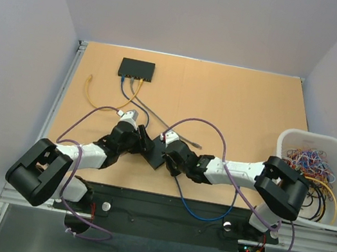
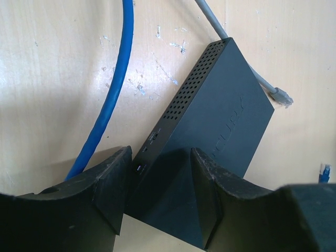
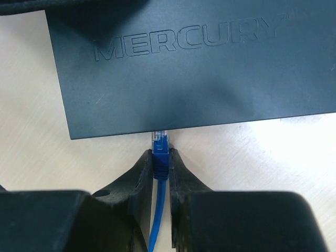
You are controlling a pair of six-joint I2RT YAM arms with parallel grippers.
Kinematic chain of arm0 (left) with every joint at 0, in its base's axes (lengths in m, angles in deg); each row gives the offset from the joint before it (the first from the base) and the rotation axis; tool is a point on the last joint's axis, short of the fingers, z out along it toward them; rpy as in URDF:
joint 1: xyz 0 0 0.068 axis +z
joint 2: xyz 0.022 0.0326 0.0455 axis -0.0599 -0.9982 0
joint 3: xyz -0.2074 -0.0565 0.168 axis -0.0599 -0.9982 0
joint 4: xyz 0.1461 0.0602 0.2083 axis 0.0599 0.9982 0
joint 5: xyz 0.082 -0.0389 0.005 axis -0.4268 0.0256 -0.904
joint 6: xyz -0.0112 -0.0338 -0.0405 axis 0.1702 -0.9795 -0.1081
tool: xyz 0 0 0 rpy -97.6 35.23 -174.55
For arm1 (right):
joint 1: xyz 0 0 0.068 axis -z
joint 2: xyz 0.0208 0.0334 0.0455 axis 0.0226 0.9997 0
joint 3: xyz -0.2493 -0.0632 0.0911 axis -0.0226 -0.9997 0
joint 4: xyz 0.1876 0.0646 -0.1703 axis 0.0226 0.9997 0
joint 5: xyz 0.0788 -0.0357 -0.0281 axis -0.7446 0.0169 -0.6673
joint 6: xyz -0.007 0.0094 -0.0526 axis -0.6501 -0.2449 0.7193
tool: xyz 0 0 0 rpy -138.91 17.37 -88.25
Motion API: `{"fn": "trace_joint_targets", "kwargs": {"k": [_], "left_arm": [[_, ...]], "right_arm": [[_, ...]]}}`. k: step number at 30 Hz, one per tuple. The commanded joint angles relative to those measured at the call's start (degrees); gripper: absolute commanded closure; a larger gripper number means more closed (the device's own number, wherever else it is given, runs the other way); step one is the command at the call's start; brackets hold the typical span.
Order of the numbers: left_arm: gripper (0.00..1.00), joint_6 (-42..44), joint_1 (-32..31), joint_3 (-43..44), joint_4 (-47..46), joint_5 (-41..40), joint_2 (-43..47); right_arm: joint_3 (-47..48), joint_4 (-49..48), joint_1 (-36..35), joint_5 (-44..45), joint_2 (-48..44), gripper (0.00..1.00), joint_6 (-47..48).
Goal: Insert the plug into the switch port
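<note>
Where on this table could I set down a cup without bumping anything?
The biggest bare patch of table is the far right stretch between the far black box and the white basket. The middle is crowded: the left gripper and right gripper, with its blue plug, meet at the near black box. Cables trail on the left.
</note>
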Motion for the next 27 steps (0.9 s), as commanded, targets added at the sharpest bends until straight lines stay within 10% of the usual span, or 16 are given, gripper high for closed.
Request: {"fn": "trace_joint_targets", "kwargs": {"k": [1,27], "left_arm": [[0.42,0.1,-1.9,-1.4,0.3,4.8,0.0],[0.24,3.2,-1.8,4.5,5.5,0.8,0.7]], "right_arm": [[2.0,-10.3,-1.0,-2.3,1.6,1.00,2.8],[-0.5,-11.5,-1.0,0.6,1.4,1.00,2.2]]}}
